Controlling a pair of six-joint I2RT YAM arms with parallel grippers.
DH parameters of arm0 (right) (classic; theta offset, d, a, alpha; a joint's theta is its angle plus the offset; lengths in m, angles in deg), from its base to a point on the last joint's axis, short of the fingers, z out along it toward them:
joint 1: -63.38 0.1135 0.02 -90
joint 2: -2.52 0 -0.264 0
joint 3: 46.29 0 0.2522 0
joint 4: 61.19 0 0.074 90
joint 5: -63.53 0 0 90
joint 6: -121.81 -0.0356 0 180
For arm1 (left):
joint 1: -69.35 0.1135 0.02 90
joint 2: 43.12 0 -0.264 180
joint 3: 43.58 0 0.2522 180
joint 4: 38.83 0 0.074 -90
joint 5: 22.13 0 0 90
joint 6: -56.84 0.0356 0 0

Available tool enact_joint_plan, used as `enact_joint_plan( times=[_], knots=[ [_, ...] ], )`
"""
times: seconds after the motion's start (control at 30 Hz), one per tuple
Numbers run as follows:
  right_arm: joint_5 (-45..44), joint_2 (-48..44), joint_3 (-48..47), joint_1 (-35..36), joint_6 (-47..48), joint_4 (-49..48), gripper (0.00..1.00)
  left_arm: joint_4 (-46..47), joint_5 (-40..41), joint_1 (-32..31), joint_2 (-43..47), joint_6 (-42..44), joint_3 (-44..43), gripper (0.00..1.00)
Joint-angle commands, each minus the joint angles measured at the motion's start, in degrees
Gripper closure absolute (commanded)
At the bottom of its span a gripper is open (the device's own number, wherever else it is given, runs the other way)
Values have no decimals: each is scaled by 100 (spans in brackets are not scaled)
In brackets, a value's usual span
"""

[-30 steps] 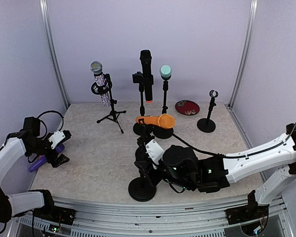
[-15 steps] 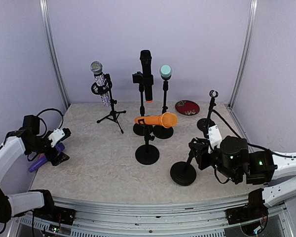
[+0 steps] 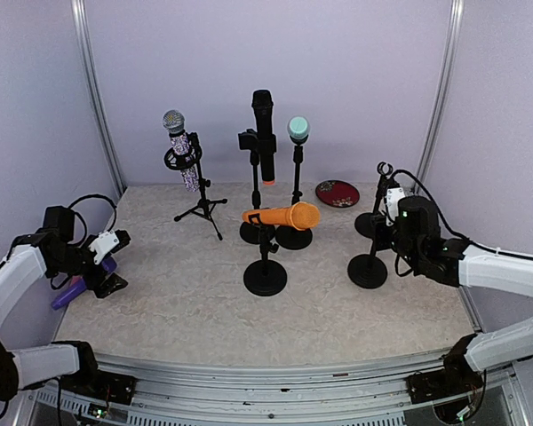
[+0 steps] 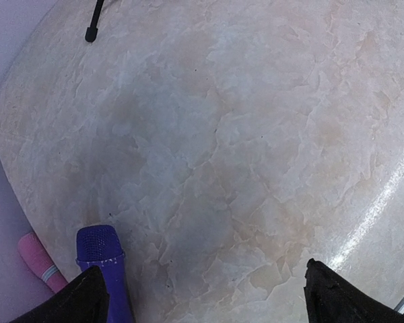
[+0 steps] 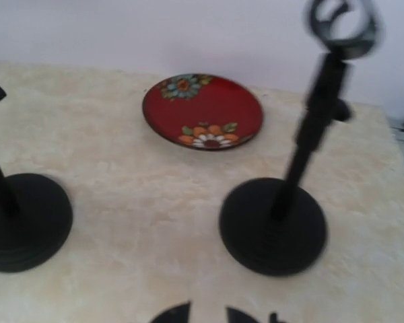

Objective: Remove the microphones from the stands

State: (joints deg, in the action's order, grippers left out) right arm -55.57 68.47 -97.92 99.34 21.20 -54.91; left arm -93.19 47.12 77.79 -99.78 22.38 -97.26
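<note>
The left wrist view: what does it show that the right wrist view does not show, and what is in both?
Only the left wrist view shows a purple microphone lying at the lower left, a pink object beside it at the table's edge, and a thin black tip at the top. Only the right wrist view shows a red plate with painted flowers, an empty stand with a ring clip on top, and the round base of another stand on the left. Both show the beige table.
</note>
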Motion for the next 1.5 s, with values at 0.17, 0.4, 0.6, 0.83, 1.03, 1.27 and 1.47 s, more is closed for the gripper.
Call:
enact_joint_plan(
  times=[0.17, 0.4, 0.6, 0.83, 1.03, 1.27, 1.47],
  knots=[
    [1201, 1707, -1590, -799, 60, -1416, 100, -71, -2, -60, 68, -52, -82, 1],
    [1390, 2776, -2431, -1240, 113, -1233, 100, -51, 26, -71, 77, -52, -101, 1],
    [1680, 3298, -2771, -1671, -36, -939, 100, -51, 31, -70, 128, -24, -98, 1],
    [1646, 3451, -2864, -2008, 155, -775, 100, -22, 72, -66, 139, 37, -66, 1],
    [1454, 3479, -3020, -2093, 640, -678, 100, -27, 25, -79, 130, 38, -86, 1],
    [1527, 3424, -3075, -2087, 782, -686, 100, -37, -21, -112, 94, -37, -142, 2],
    [1778, 3203, -2949, -1977, 512, -642, 31, -37, -34, -154, 120, -148, -191, 1]
  ],
)
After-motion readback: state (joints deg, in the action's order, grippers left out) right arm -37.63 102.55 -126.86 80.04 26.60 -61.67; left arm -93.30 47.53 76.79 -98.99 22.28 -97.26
